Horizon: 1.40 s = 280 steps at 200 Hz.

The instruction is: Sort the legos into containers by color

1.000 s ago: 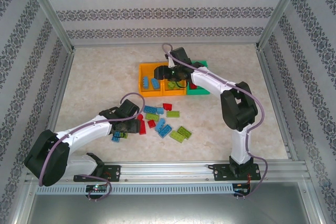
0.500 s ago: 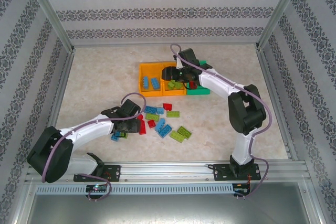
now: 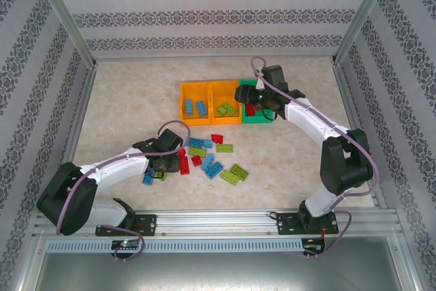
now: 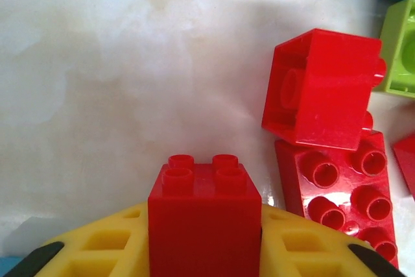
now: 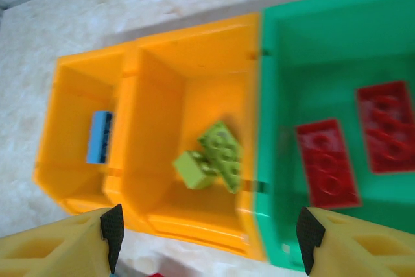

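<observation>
Well, the left gripper point(image 3: 169, 161) is down at the 9 o'clock edge of the loose legos point(image 3: 211, 158) on the table point(image 3: 136, 100). Its yellow fingers point(image 4: 97, 251) are squeezed on a small red brick point(image 4: 204, 218) with four studs. The brick sits straight between them, one finger on each flat side, which I think is the safest way to pinch it. I cannot tell if it is off the table yet.

At 2 o'clock from it lies a tipped red brick point(image 4: 321, 89), hollow side facing left, touching a longer red brick point(image 4: 337, 192). Those two are bunched together, so the one standing alone was likely the easier pick.

The three bins stand in a row at 12 o'clock from the pile. The left orange bin point(image 5: 78, 95) holds two blue bricks point(image 5: 100, 137). The middle orange bin point(image 5: 194, 63) holds lime bricks point(image 5: 217, 154). The green bin point(image 5: 311, 43), at the 3 o'clock end, holds two flat red bricks point(image 5: 327, 163). So red goes in the green bin, and that is where the small red brick should end up.

The right gripper point(image 3: 246, 95) hangs over that green bin with its jaws spread wide and nothing in them. That is the far end for the left arm, so I would worry the two arms could bump there.
</observation>
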Each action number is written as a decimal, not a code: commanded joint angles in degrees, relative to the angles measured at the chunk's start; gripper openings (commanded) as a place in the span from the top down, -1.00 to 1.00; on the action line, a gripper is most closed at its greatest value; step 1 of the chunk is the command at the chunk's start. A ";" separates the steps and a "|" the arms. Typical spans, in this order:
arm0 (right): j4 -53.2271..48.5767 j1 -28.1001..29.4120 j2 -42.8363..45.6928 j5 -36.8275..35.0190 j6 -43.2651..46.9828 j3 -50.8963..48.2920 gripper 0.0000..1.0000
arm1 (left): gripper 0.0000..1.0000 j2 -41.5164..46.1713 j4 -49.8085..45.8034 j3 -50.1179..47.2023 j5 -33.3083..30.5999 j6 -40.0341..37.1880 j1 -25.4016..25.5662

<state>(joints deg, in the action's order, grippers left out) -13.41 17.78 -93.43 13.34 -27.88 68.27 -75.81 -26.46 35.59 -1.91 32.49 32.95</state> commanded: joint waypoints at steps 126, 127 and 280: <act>5.94 -1.98 24.58 -5.16 -1.93 -35.71 -0.52 | 0.49 -19.35 8.53 39.71 11.29 -6.33 3.85; 6.03 -1.88 24.72 -5.25 -2.05 -35.95 -0.52 | 0.49 -19.80 8.57 40.20 11.52 -6.40 3.86; 4.38 8.26 29.46 -3.73 -6.17 -42.88 -0.54 | -0.09 -63.14 -0.63 94.09 19.92 -0.62 4.14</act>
<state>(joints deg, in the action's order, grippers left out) -8.25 23.35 -63.46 8.62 -33.12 25.96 -138.28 -23.97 126.67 19.20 30.68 36.71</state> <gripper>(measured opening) 0.769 0.483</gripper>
